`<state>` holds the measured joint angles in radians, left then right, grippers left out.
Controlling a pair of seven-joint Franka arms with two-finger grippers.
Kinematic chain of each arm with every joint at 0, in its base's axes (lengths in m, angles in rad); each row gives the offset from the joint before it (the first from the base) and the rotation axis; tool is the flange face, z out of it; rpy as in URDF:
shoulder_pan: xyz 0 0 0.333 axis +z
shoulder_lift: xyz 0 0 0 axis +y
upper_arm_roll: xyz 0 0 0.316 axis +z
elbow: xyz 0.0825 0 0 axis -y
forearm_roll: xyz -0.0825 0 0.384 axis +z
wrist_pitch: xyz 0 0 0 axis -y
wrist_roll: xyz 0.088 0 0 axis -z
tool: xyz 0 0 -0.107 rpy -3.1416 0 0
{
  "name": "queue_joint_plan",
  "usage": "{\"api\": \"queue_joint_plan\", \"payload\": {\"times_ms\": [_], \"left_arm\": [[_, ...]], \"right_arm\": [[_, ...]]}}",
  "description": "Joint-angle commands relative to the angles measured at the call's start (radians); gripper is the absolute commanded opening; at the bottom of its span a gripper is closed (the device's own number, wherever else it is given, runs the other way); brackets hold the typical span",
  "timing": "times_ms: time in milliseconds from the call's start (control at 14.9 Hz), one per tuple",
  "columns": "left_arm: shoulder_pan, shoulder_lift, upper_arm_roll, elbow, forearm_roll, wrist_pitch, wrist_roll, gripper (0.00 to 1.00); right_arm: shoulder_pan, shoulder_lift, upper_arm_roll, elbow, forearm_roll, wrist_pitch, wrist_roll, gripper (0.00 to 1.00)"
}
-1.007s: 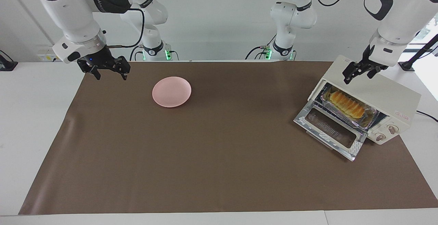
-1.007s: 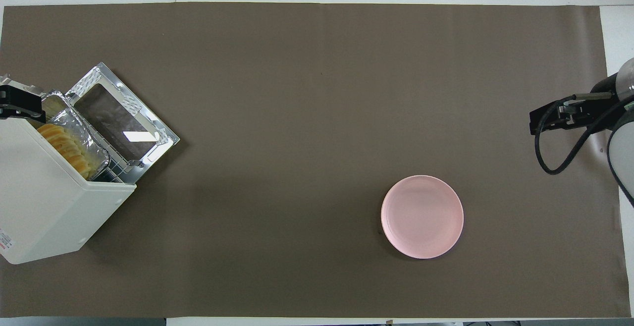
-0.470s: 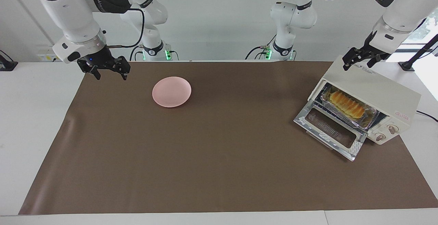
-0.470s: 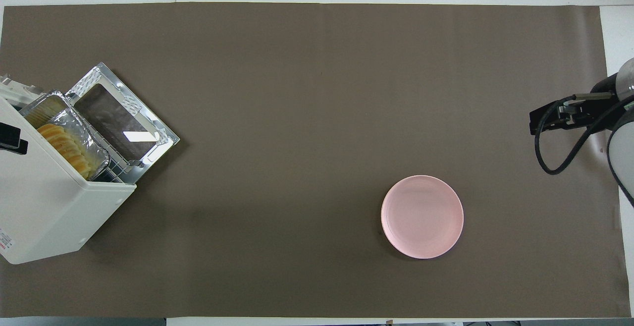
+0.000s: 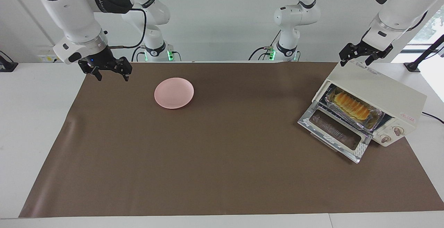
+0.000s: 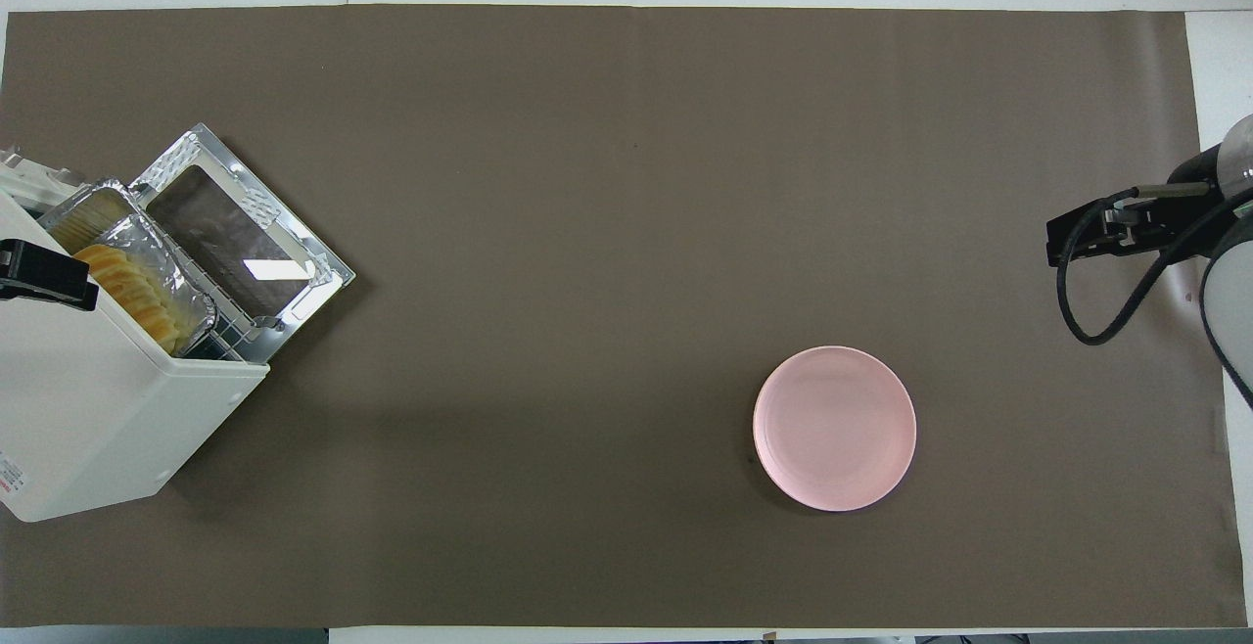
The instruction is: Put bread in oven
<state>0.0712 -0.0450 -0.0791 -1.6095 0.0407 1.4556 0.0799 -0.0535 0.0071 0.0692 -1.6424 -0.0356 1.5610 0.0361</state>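
The bread (image 5: pixel 351 105) (image 6: pixel 132 292), a golden ridged loaf, lies in a silver foil tray (image 5: pixel 374 121) on the rack inside the oven (image 5: pixel 381 91) (image 6: pixel 88 399). The cream-white oven stands at the left arm's end of the table with its glass door (image 5: pixel 333 132) (image 6: pixel 240 241) dropped open. My left gripper (image 5: pixel 356 61) (image 6: pixel 44 274) hangs open and empty over the top of the oven, at its front edge beside the opening, clear of the bread. At the right arm's end, my right gripper (image 5: pixel 112 77) (image 6: pixel 1077 238) waits open and empty over the brown mat's edge.
A round pink plate (image 5: pixel 173 93) (image 6: pixel 834 428) lies empty on the brown mat (image 5: pixel 222 172), toward the right arm's end. The oven's two knobs (image 5: pixel 392 135) face away from the robots. A black cable loops beside the right gripper.
My left gripper has risen and drawn back toward the robots, from over the oven's opening to over its top. The bread, the tray and the right arm have not moved.
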Motion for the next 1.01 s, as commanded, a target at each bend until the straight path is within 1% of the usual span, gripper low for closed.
{"api": "queue_joint_plan", "payload": {"times_ms": [0, 67, 134, 201, 470, 671, 940], "left_arm": [[0.016, 0.020, -0.008, 0.022, -0.045, 0.019, 0.009, 1.00], [0.015, 0.039, -0.008, 0.045, -0.050, 0.006, 0.009, 1.00], [-0.005, 0.069, -0.008, 0.068, -0.048, -0.004, 0.008, 1.00], [-0.040, 0.083, -0.005, 0.072, -0.042, -0.004, 0.006, 1.00], [-0.040, 0.074, -0.002, 0.065, -0.041, 0.003, 0.011, 1.00], [-0.047, 0.076, -0.004, 0.060, -0.042, 0.051, 0.006, 1.00], [-0.048, 0.074, -0.005, 0.059, -0.041, 0.042, 0.003, 1.00]], "right_arm": [[-0.011, -0.013, 0.008, -0.013, -0.017, -0.007, -0.022, 1.00], [-0.011, -0.013, 0.008, -0.013, -0.017, -0.007, -0.022, 1.00], [-0.011, -0.013, 0.008, -0.013, -0.017, -0.009, -0.022, 1.00], [-0.011, -0.013, 0.008, -0.013, -0.017, -0.009, -0.022, 1.00], [-0.011, -0.013, 0.008, -0.013, -0.017, -0.009, -0.022, 1.00], [-0.011, -0.013, 0.008, -0.013, -0.017, -0.009, -0.022, 1.00], [-0.011, -0.013, 0.008, -0.013, -0.017, -0.009, -0.022, 1.00]]}}
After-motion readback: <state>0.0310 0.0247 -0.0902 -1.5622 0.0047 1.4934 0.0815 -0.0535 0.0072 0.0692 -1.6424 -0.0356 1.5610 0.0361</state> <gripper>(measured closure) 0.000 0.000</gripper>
